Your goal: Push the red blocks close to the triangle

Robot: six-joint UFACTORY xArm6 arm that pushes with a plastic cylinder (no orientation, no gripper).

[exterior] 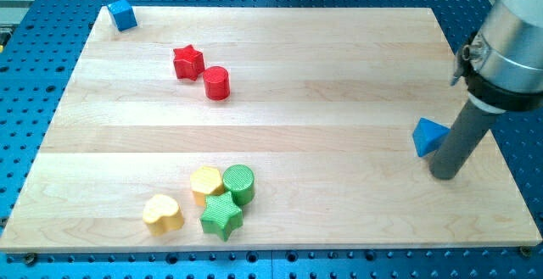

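A red star [188, 61] and a red cylinder [217, 83] sit close together at the view's upper left of the wooden board [339, 75]. A blue triangle [428, 136] lies near the board's right edge. My tip [444, 175] is the lower end of a dark rod, just to the right of and below the triangle, close beside it; I cannot tell if it touches. The red blocks are far to the view's left of my tip.
A blue cube [122, 14] sits at the top left corner. A yellow heart [162, 214], a yellow hexagon-like block [206, 183], a green cylinder [238, 182] and a green star [221, 216] cluster near the bottom edge. Blue perforated table surrounds the board.
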